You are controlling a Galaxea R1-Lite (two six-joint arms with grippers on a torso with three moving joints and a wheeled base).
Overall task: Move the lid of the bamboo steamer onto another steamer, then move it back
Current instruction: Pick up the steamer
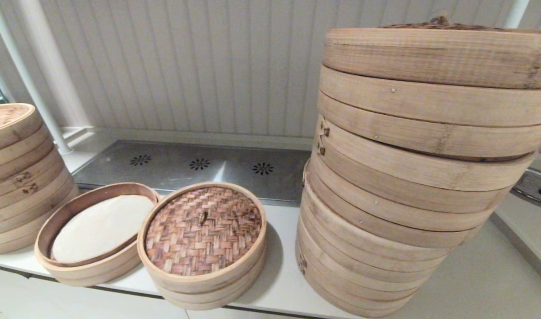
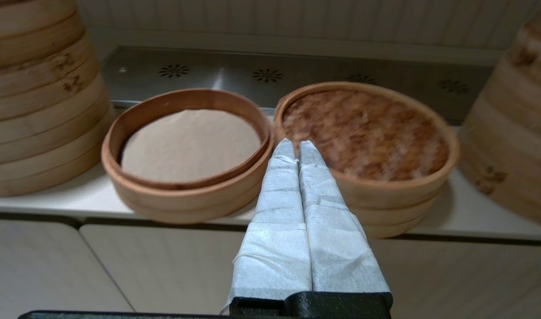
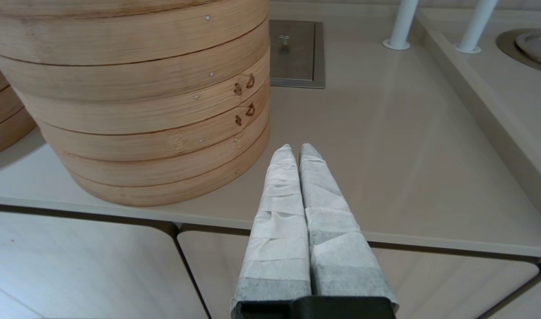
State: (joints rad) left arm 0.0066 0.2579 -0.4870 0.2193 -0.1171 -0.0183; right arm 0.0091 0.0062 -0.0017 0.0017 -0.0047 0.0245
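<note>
No legible text — only unreadable burnt marks on steamer sides (image 3: 243, 99).

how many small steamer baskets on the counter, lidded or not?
2. The open steamer with white liner sits left; beside it on the right, the steamer wearing the bamboo steamer lid. The big stacks may hide more.

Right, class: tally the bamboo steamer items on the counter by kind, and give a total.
Small woven lid, sitting on a small basket: 1
Small open basket with white liner: 1
Tall steamer stack: 1
Medium steamer stack: 1
Total: 4
</note>
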